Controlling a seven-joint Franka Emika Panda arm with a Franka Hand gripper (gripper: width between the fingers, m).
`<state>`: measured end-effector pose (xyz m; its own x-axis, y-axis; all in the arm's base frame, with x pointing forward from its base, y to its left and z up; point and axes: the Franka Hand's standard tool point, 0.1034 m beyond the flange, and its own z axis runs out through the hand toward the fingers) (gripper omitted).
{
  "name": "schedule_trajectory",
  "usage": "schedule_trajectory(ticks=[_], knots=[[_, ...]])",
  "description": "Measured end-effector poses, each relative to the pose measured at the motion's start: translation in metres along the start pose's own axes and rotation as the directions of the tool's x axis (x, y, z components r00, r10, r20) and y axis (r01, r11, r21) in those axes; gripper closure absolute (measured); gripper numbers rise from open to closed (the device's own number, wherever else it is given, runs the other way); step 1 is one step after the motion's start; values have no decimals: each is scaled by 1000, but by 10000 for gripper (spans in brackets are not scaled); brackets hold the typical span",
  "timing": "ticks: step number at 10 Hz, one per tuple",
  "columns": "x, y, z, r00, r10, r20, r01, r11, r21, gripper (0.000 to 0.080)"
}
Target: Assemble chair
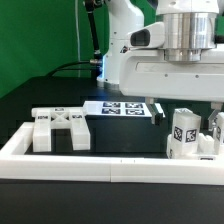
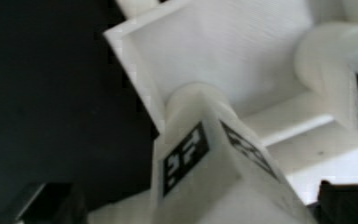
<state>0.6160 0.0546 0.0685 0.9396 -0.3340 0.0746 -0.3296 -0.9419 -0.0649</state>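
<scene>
Chunky white chair parts with black-and-white tags lie on the black table. A tagged white block (image 1: 185, 135) (image 2: 202, 150) stands upright at the exterior view's right, directly under my gripper (image 1: 186, 104) (image 2: 194, 206). In the wrist view the block sits between the two dark fingertips (image 2: 44, 200), which stand wide apart; a dark gap shows beside one of them. The gripper is open. A flat white piece (image 2: 211, 50) and a round tagged part (image 2: 336, 60) lie beyond the block. Another tagged part (image 1: 214, 130) stands beside it.
A wide white part with crossed ribs (image 1: 60, 128) rests at the exterior view's left. The marker board (image 1: 122, 108) lies flat in the middle behind it. A long low white rail (image 1: 110, 165) runs along the front. A green backdrop stands behind.
</scene>
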Motion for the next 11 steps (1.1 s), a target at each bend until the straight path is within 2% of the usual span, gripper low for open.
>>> schedule_trajectory(ticks=[4, 7, 10, 11], knots=[[0, -1, 0, 962, -272, 1, 272, 962, -8, 151], [0, 0, 0, 877, -480, 5, 480, 877, -18, 151], [0, 0, 0, 855, -519, 8, 519, 854, -22, 178], [0, 0, 0, 855, -519, 8, 519, 854, -22, 350]])
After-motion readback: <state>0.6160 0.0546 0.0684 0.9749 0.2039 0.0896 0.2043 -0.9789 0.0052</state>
